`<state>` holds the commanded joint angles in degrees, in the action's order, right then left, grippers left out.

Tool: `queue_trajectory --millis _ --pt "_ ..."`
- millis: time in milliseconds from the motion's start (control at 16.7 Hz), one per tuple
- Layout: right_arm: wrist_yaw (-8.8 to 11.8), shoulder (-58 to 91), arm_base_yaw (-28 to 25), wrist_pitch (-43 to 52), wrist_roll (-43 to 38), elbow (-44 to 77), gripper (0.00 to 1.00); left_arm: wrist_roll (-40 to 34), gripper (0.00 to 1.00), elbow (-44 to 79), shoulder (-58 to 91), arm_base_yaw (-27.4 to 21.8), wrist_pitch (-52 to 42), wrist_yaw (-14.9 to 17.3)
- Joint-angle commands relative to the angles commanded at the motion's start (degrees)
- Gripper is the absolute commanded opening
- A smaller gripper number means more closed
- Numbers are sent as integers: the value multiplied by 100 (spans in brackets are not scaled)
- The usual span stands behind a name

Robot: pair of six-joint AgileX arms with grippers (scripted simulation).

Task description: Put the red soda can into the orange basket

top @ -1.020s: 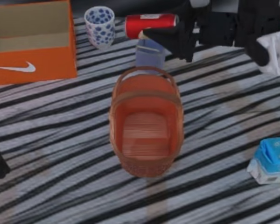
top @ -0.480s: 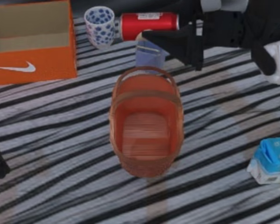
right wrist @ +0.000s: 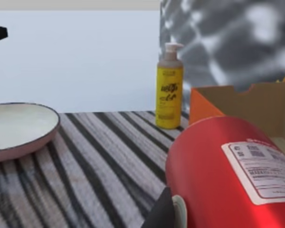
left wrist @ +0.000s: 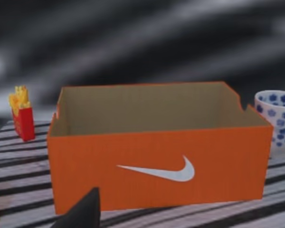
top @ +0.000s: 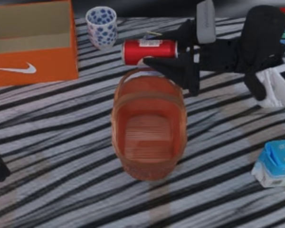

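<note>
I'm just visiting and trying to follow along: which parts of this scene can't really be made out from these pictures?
- Right end effector on the red soda can: in the top view its dark body covers the can's right end.
- Orange basket: appears in neither wrist view.
- Left end effector: only a dark tip shows, cut by the left wrist view's edge; the top view shows only a dark shape at the left edge.
- White part of the right arm: only partly in view.
</note>
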<state>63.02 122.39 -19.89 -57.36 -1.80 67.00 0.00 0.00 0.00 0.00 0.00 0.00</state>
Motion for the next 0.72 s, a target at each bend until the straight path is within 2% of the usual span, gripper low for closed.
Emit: queue_trajectory --millis 180,480,720 --pt "-13 426 -22 -597 9 -204 0 0 100 0 0 0 0 0" --pt "-20 505 -25 -693 10 -251 0 0 100 0 0 0 0 0" --pt "-20 505 -25 -693 10 -251 30 0 100 0 0 0 0 0"
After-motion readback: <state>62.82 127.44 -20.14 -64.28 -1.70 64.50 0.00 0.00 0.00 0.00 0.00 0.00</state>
